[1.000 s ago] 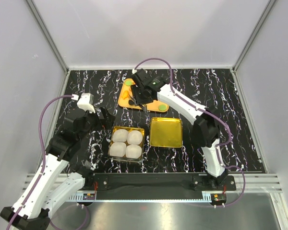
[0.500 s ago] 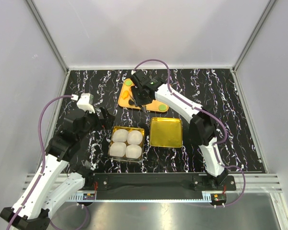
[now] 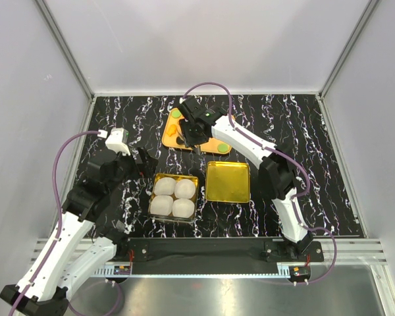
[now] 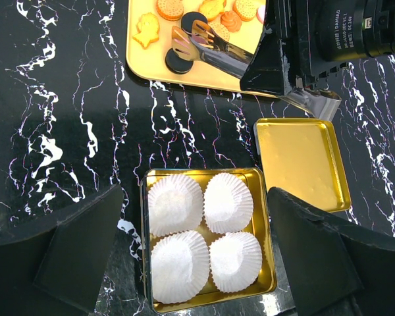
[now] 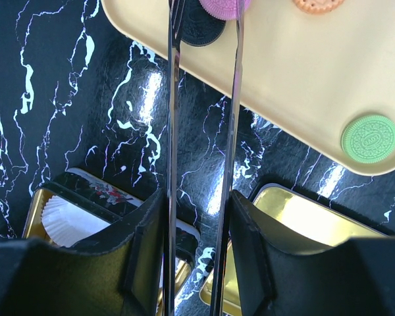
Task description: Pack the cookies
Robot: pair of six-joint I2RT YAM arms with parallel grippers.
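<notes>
Right tool (image 5: 197, 243), clamped on tongs (image 5: 172, 131), should straddle one cookie (image 5: 220, 6) squarely before squeezing; left tool (image 3: 145, 162) stands apart, idle.

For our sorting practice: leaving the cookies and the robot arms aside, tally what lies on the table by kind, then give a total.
white paper cups: 4
gold tin: 1
gold tin lid: 1
yellow tray: 1
metal tongs: 1
Total: 8

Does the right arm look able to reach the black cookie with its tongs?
Likely yes: the tongs in the right end effector seem to straddle the black cookie, tips apart.
</notes>
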